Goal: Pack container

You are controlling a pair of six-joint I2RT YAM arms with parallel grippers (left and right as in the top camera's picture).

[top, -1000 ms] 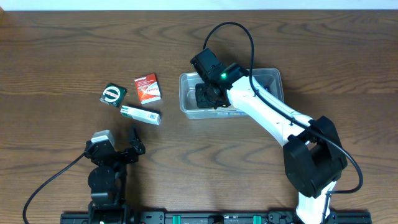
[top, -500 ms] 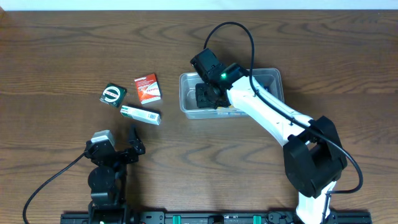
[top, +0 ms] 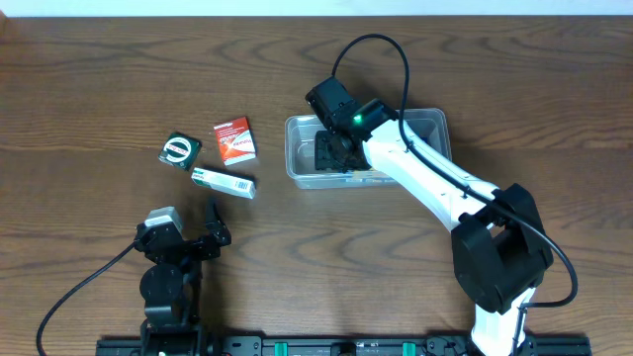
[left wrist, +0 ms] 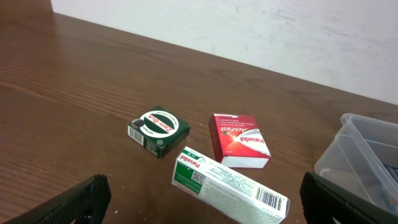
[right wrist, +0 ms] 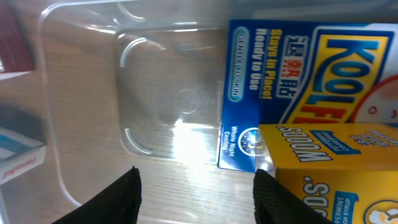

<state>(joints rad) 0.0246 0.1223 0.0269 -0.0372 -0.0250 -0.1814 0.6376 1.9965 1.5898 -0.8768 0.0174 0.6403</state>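
Note:
The clear plastic container [top: 297, 163] sits at the table's middle right. My right gripper [top: 333, 153] hangs inside it, open, nothing between its fingers [right wrist: 118, 199]. The right wrist view shows the container's bare floor [right wrist: 161, 106], a blue box [right wrist: 292, 74] and a yellow box [right wrist: 336, 168] lying on the right side. Left of the container lie a red box [top: 235, 139], a dark green box [top: 180, 150] and a long white-and-green box [top: 224, 183]. My left gripper [top: 198, 237] rests open near the front edge, just short of the long box [left wrist: 230, 190].
The white wall runs behind the table's far edge in the left wrist view. The right arm's white links [top: 435, 183] stretch from the front right across the container's right half. A black cable [top: 381, 54] loops above the container.
My right gripper has opened inside the container and shifted slightly right. The left arm and the three boxes on the table have not moved.

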